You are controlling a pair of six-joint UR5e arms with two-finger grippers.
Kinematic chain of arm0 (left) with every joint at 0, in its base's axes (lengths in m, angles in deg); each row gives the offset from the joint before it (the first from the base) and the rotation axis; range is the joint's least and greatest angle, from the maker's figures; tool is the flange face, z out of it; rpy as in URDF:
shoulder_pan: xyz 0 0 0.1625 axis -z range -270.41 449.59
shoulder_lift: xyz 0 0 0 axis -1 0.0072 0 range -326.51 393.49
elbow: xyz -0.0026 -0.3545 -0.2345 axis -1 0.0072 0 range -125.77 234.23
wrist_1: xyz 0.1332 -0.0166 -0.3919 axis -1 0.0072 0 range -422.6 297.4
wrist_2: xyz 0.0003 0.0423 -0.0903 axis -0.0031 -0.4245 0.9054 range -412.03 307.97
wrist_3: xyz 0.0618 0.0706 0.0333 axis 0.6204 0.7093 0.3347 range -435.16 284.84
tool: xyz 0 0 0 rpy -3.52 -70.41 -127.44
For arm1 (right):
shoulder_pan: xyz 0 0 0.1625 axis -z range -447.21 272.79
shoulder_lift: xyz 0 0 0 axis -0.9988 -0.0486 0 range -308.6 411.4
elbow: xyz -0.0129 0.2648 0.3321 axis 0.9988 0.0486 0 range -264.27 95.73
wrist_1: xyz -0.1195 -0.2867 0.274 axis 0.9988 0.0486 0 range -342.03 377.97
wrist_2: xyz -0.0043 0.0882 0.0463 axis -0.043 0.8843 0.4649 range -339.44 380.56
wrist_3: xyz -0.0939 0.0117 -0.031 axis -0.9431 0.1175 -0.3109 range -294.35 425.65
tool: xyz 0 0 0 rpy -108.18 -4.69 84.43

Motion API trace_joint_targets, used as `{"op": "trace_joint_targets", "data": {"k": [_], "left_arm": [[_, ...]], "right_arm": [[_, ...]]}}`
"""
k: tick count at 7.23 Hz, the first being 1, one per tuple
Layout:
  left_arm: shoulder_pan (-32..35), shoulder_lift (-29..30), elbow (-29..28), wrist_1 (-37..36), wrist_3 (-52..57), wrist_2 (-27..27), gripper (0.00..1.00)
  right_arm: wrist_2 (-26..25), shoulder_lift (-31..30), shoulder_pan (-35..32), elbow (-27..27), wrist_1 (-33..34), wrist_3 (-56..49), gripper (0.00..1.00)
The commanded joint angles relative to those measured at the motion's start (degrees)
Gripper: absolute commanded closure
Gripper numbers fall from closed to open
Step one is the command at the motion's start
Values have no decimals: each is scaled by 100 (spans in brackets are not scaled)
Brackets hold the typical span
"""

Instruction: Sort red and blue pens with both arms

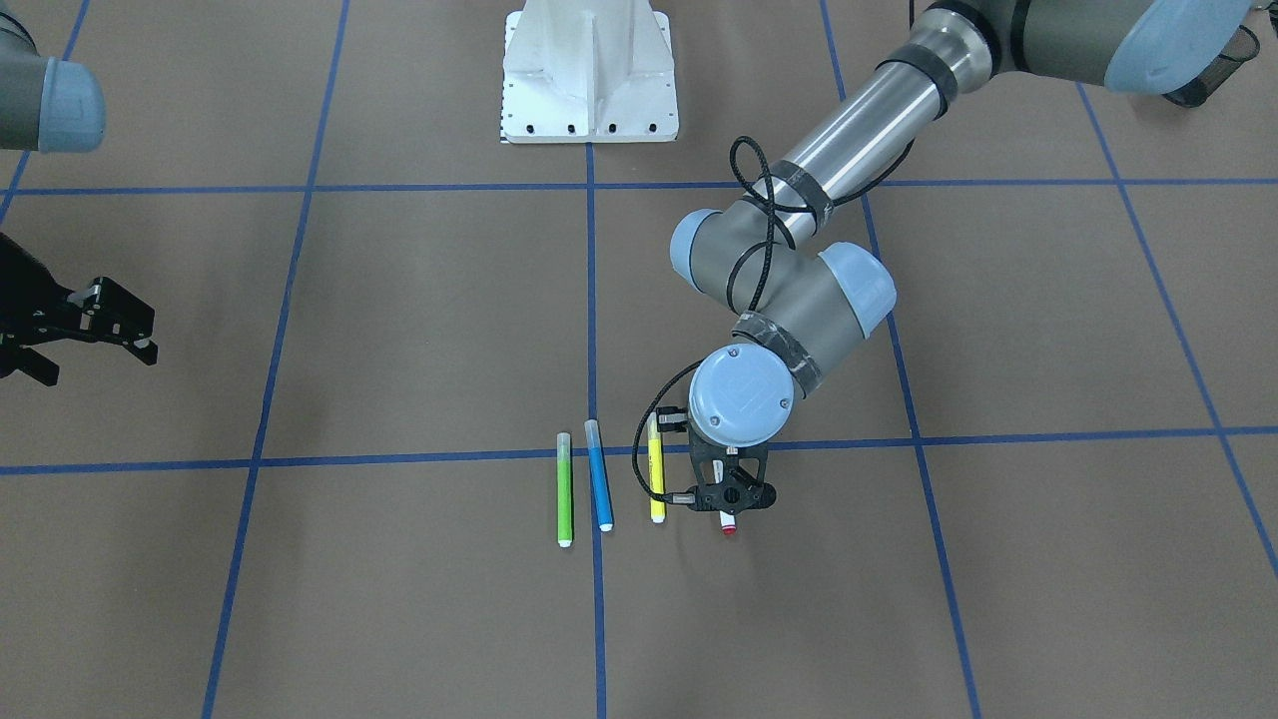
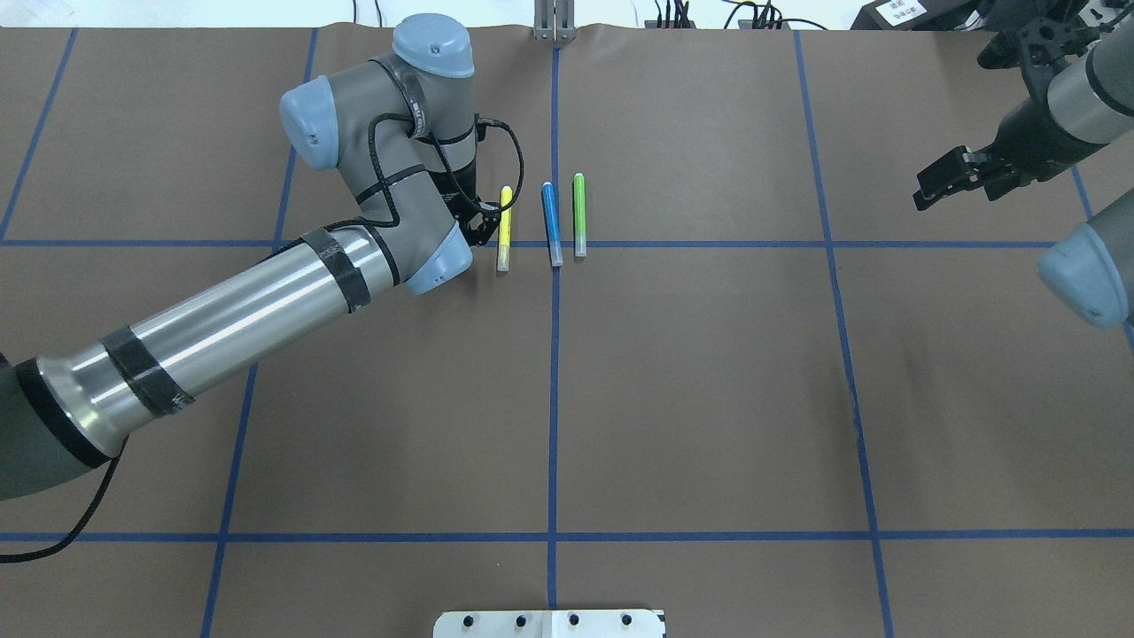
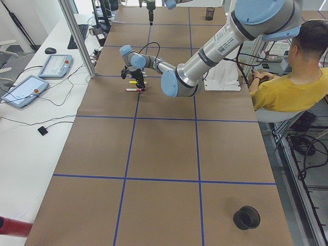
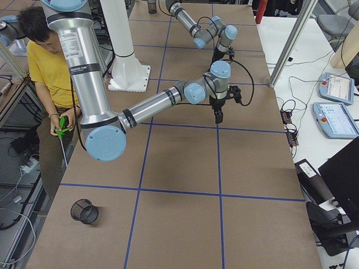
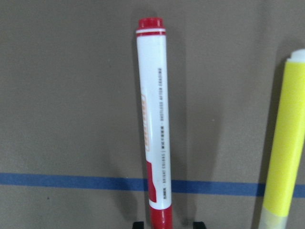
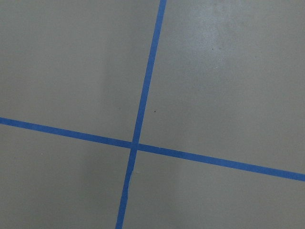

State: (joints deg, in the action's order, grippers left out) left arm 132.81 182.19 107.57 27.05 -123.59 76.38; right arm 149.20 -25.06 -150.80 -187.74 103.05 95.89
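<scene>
Brown paper gridded with blue tape covers the bench [image 1: 399, 330]; a black mesh cup [image 4: 84, 211] stands far from the yellow marker [image 1: 656, 479], contents unclear. Just beside that marker lies the red pen [image 5: 155, 129], the left gripper [image 1: 734, 499] spread open astride its capped end. The blue pen [image 1: 599, 474] lies on the marker's other side. Overhead, the left arm [image 2: 266, 301] hides the red pen; the wrist view shows its barrel. The right gripper [image 1: 95, 359] hangs open, well away from the marker.

Even, bright overhead light; faint soft shadows; wrist close-ups slightly soft.
</scene>
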Motion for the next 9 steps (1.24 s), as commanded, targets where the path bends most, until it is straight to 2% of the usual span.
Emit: {"op": "trace_joint_targets", "data": {"k": [1,3,4,5,9], "left_arm": [[2,1,-17,9,0,0,59],[2,-8,-17,9,0,0,63],[2,-17,-8,18,0,0,70],[-7,-34,-8,26,0,0,72],[-7,-35,-8,35,0,0,72]], "right_arm": [[-6,0,5,2,0,0,1],[-6,0,13,2,0,0,1],[-6,0,13,2,0,0,1],[-6,0,13,2,0,0,1],[-6,0,13,2,0,0,1]]}}
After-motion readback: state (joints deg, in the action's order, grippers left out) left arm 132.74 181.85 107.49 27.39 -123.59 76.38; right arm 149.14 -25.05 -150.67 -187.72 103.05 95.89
